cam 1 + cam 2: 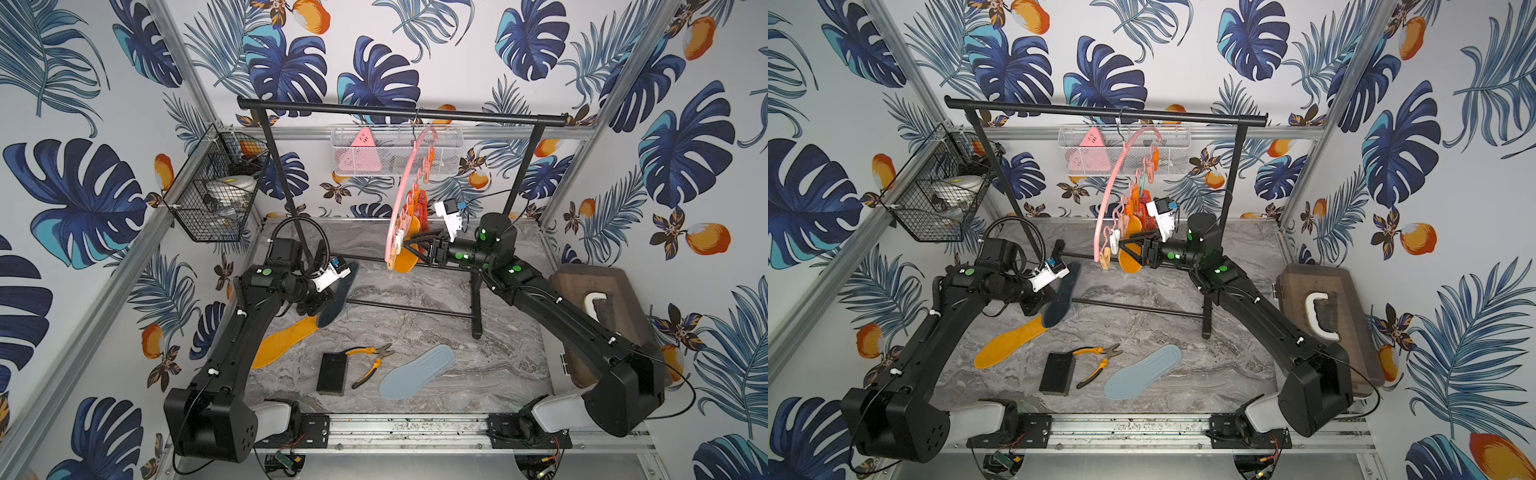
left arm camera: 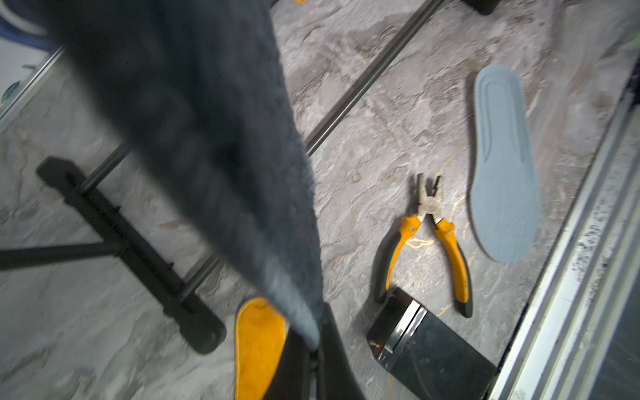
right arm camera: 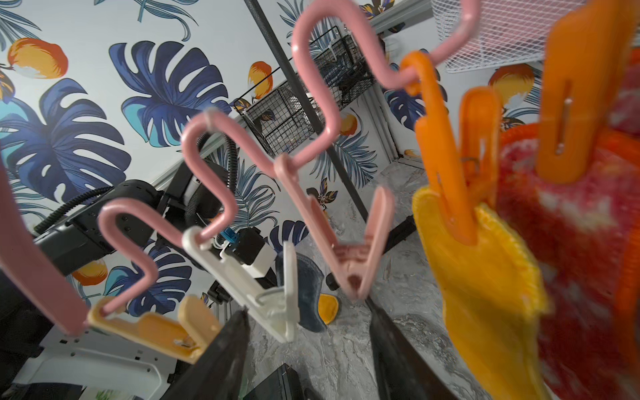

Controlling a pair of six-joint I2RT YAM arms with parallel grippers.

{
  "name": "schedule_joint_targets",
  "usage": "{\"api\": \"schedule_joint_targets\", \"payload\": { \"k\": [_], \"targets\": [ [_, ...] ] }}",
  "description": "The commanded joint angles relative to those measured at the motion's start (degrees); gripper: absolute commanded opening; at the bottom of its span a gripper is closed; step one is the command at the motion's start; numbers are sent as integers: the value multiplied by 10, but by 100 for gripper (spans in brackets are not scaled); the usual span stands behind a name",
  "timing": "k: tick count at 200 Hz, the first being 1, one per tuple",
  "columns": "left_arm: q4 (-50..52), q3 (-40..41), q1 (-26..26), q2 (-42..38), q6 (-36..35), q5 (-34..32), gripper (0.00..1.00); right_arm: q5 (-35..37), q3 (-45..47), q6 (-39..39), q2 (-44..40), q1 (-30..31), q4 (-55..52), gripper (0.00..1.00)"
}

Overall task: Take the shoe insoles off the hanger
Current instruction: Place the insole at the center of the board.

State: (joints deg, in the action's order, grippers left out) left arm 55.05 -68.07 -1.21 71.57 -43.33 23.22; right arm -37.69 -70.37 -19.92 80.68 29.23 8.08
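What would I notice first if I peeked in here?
The pink hanger on the black rack, with a yellow insole and a red insole pegged to it and the right gripper open beside it. Lower down, the left gripper pinches a dark grey insole.

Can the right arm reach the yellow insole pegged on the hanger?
Probably yes: the right claw is open right beside the yellow insole, with nothing between them; an orange peg clamps its top edge.
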Motion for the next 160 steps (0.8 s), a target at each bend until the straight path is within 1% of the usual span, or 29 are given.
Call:
{"api": "schedule_joint_targets", "payload": {
  "k": [1, 27, 42, 53, 57, 79, 105, 131, 142, 160],
  "targets": [
    [0, 24, 7, -26, 24, -87, 0, 52, 39, 16, -34, 1, 1, 60],
    [-19, 69, 12, -45, 26, -177, 0, 84, 114, 12, -80, 1, 4, 62],
    [-21, 88, 19, -45, 32, -218, 0, 111, 146, 23, -110, 1, -17, 63],
    [-13, 93, 19, -41, 35, -229, 0, 132, 166, 32, -130, 1, -37, 63],
    [-11, 94, 34, -39, 39, -232, 0, 138, 174, 36, -138, 1, -42, 63],
    [-3, 105, 44, -35, 51, -243, 0, 161, 213, 49, -177, 1, -61, 63],
    [-21, 127, 48, -33, 59, -281, 0, 165, 240, 55, -211, 2, -75, 63],
    [-20, 124, 58, -37, 58, -314, 0, 169, 260, 60, -235, 1, -79, 63],
    [-29, 124, 62, -39, 52, -338, 0, 173, 266, 64, -242, 1, -80, 63],
    [-61, 133, 71, -40, 31, -399, 0, 179, 272, 70, -251, 1, -80, 63]
  ]
}}
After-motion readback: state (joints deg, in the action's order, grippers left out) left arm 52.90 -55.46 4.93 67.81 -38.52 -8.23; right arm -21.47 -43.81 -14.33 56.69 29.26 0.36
